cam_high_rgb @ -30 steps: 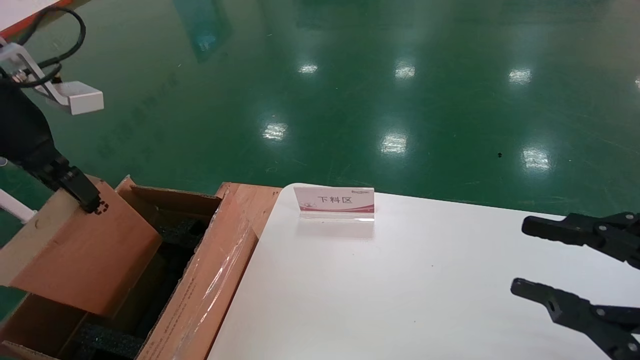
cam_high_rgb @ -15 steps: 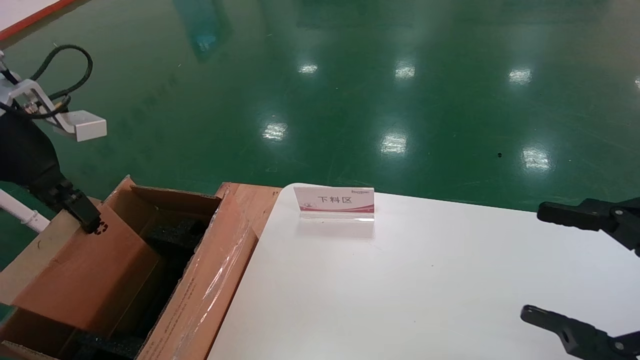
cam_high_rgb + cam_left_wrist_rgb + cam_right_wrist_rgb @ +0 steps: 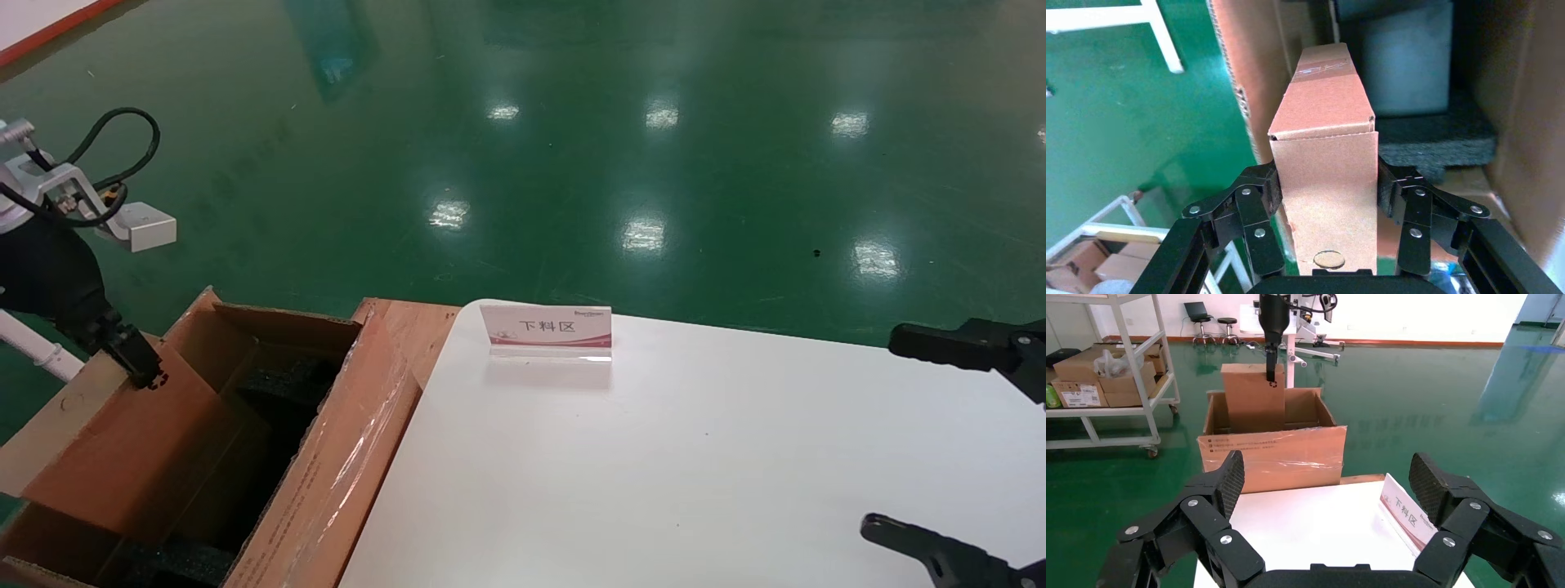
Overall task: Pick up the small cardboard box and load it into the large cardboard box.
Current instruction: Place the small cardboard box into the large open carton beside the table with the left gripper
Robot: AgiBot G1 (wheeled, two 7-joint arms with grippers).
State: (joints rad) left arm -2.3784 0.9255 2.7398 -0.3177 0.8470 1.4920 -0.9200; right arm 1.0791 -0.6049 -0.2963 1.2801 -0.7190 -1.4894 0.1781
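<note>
The small cardboard box (image 3: 139,445) stands on edge, its lower part down inside the large cardboard box (image 3: 343,465), which sits at the table's left with a glossy taped flap. My left gripper (image 3: 137,369) is shut on the small box's top edge. In the left wrist view the fingers (image 3: 1260,202) clamp both sides of the small box (image 3: 1324,141), above black foam (image 3: 1438,138). My right gripper (image 3: 882,430) hangs open and empty over the table's right side. The right wrist view shows the small box (image 3: 1251,404) upright in the large box (image 3: 1272,456).
A white table (image 3: 654,457) carries a small red-and-white sign (image 3: 546,329) near its far edge. Green floor lies beyond. A shelf cart with cartons (image 3: 1107,373) stands past the large box. A white frame (image 3: 1162,30) stands beside the carton.
My left gripper has lowered the small box deeper into the large box. My right gripper has spread wider.
</note>
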